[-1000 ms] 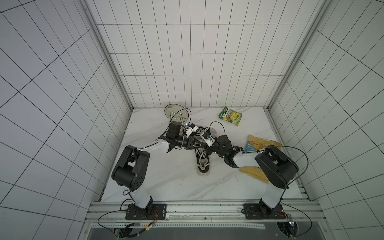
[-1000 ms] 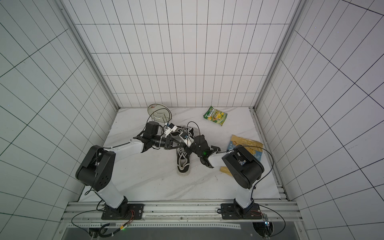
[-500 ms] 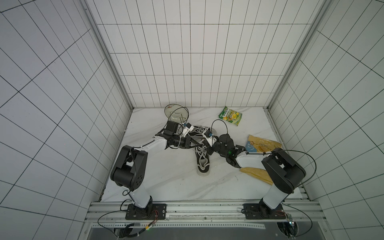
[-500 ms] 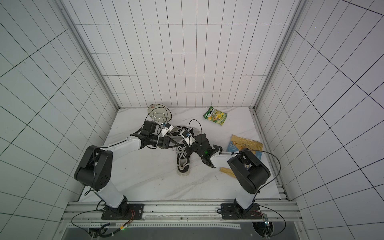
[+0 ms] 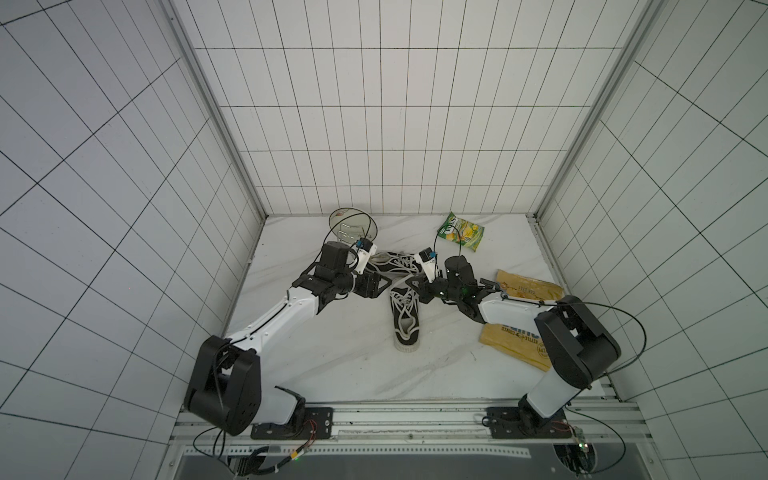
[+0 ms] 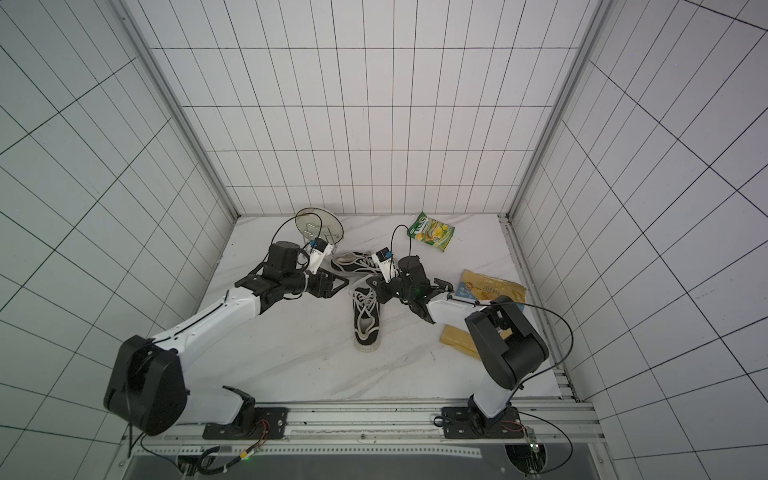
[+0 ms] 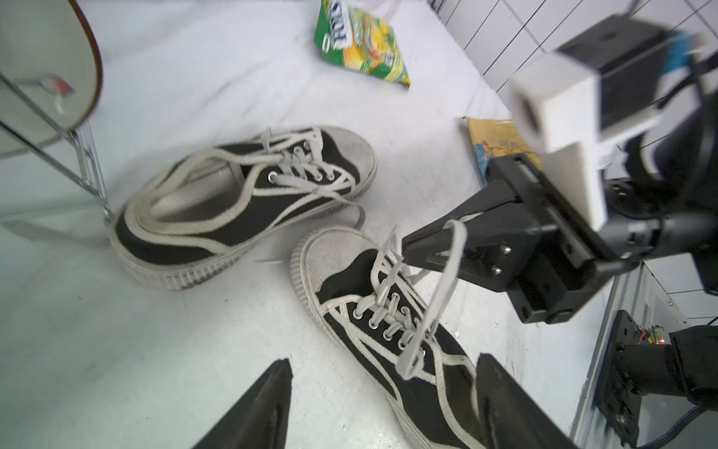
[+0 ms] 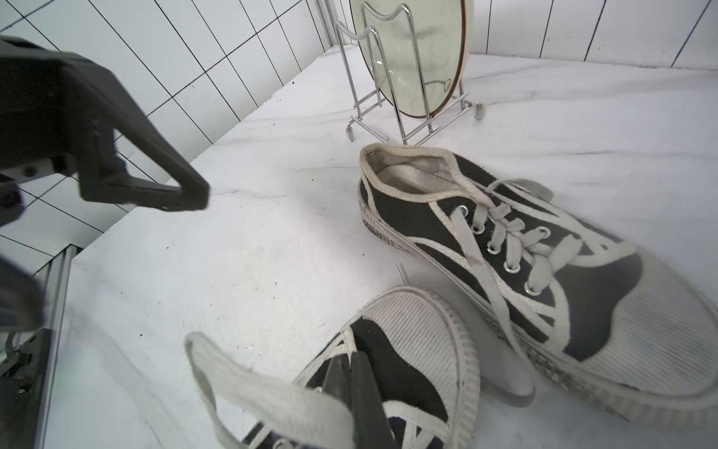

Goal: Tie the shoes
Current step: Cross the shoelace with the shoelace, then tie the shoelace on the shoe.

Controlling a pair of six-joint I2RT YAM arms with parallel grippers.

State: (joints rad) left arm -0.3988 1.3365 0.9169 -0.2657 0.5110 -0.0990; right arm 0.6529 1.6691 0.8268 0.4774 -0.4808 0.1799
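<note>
Two black shoes with white laces lie mid-table in both top views. One shoe [image 5: 405,320] points its toe to the back; the other shoe [image 5: 392,264] lies across behind it. My right gripper [image 8: 351,359] is shut on a white lace [image 8: 272,396] of the near shoe [image 8: 419,330], just above its toe end. The lace hangs from it as a loop [image 7: 447,280]. My left gripper [image 7: 384,359] is open with nothing between its fingers, hovering beside the near shoe [image 7: 388,311], a short way left of the right gripper [image 5: 413,284].
A plate in a wire rack [image 5: 353,222] stands at the back, just behind the far shoe [image 8: 544,252]. A green snack bag [image 5: 461,231] lies back right. A yellow chip bag lies under my right arm.
My left gripper has opened, let go of the lace and drawn back to the left. My right gripper has shut on the lace above the near shoe.
</note>
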